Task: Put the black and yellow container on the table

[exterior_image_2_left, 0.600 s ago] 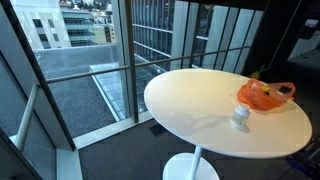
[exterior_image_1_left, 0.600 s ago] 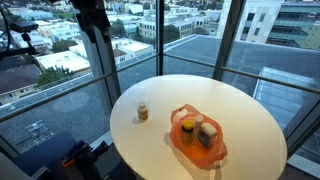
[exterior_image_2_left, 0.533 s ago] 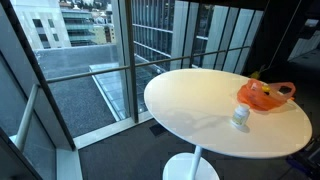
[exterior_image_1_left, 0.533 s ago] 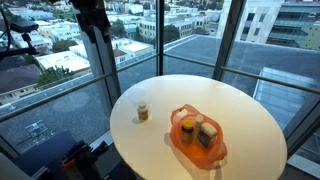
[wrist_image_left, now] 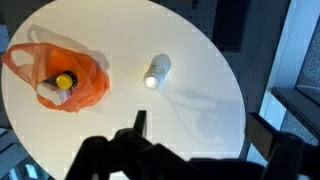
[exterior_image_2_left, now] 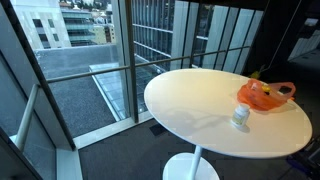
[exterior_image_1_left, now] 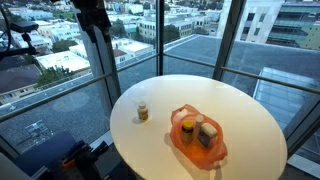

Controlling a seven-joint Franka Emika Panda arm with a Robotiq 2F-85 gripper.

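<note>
Black and yellow container (wrist_image_left: 62, 81): inside the orange bag (wrist_image_left: 85, 88) on the table, its yellow top showing through the bag's open mouth; an exterior view (exterior_image_1_left: 187, 126) shows it among the bag's other contents.
Pale boxy pack (exterior_image_1_left: 208, 134): in the same bag, just beside the container.
Orange bag: slumped on the white top, handles loose, near the middle of the table in one exterior view, toward the right side in the other.
Table (exterior_image_1_left: 240, 108): round and white, on a single pedestal (exterior_image_2_left: 190, 165).
Small white jar (exterior_image_1_left: 142, 111): upright on the bare tabletop with a pale lid, near the bag but not touching it (wrist_image_left: 157, 71).
Gripper (wrist_image_left: 140, 125): a dark silhouette along the bottom of the wrist view, high above the table and well apart from bag and jar; its fingers are spread apart.
Arm (exterior_image_1_left: 92, 22): dark against the window glass, beyond the table's edge.
</note>
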